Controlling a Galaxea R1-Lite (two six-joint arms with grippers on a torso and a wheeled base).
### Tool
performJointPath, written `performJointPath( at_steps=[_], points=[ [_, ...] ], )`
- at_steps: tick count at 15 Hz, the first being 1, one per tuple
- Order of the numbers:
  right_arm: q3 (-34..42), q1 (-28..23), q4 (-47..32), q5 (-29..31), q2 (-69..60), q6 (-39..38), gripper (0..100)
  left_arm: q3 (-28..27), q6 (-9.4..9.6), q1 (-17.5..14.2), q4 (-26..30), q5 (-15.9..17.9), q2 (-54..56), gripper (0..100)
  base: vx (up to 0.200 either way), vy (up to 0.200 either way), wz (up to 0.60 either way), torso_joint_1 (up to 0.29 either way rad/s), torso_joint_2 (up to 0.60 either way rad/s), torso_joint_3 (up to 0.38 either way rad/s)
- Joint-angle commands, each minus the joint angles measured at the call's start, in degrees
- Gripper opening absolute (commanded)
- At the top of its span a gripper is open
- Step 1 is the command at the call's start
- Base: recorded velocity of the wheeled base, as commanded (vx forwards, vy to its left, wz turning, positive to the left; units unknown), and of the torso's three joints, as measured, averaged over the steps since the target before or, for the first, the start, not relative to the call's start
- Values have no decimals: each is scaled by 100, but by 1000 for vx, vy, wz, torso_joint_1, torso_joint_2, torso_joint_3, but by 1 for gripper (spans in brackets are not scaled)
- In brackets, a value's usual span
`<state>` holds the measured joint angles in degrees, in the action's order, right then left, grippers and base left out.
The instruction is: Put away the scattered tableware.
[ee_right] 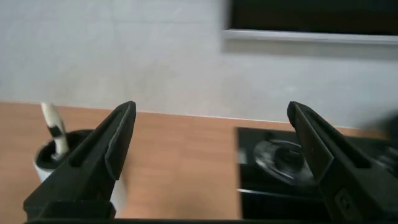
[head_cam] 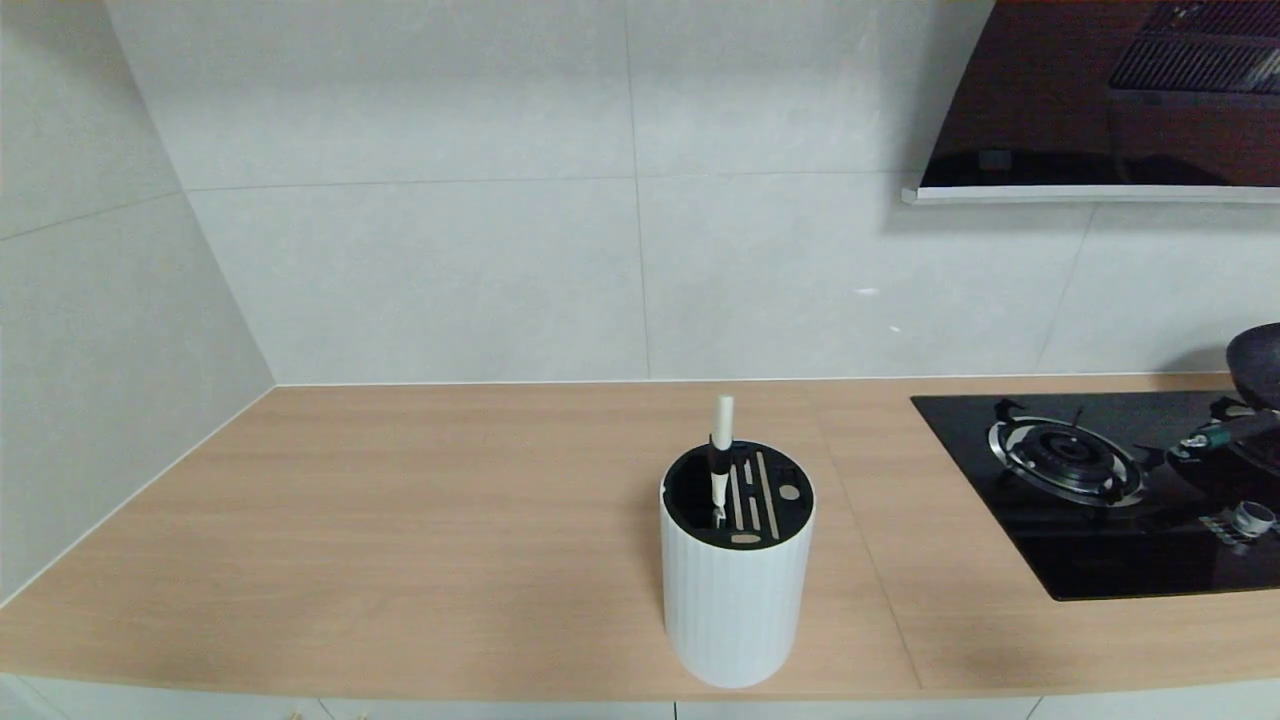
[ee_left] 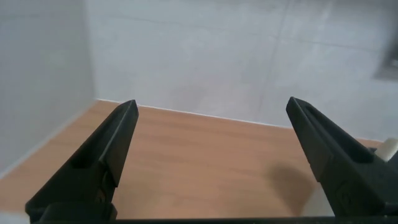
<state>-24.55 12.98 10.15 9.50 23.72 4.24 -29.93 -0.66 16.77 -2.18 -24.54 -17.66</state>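
Closest in, left gripper (ee_left: 211, 106) spread wide, nothing between its dark fingers, hanging above the wooden counter (ee_left: 205, 168); right gripper (ee_right: 211, 107) likewise spread wide and holding nothing, above the same counter. Near the counter's front edge, a white ribbed holder (head_cam: 737, 590), upright, topped by a black slotted insert; standing in the insert's left opening, a utensil (head_cam: 721, 450) with a white handle and a black band, leaning slightly, working end down inside. Seen past one finger in the right wrist view, the same holder and utensil; at the edge of the left wrist view, a pale tip, possibly that handle, too cropped to tell. Further right, set into the counter, a black glass hob (head_cam: 1100, 560) with a ringed burner (head_cam: 1065, 458); at its far right, part of a dark pan (head_cam: 1258, 365). Behind everything, grey tiled wall (head_cam: 450, 250); high on the right, a dark hood (head_cam: 1100, 100).
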Motion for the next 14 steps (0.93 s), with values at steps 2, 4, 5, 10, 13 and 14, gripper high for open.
performJointPath(
  at_steps=[2,4,5,10,13,14],
  points=[
    [363,-762,-1147,158,-1792,15,100,356,136,-1062,403,28,1213,100,0,0,0,0,0,0],
    [970,-1342,-1147,-211,-2355,50,100,602,198,-1633,526,195,1652,100,0,0,0,0,0,0],
    [1181,-1333,-1051,-53,-2355,33,100,892,206,-1669,605,248,1766,100,0,0,0,0,0,0],
    [2455,-1333,-277,-194,-2355,209,100,2808,-4,-1669,-28,793,1766,100,0,0,0,0,0,0],
    [2455,-1333,-655,-343,-2355,165,100,2993,-13,-1669,-2,1285,1766,100,0,0,0,0,0,0],
    [2455,-1333,-655,-510,-2355,138,100,2993,-4,-1669,-2,1487,1766,100,0,0,0,0,0,0]
  ],
)
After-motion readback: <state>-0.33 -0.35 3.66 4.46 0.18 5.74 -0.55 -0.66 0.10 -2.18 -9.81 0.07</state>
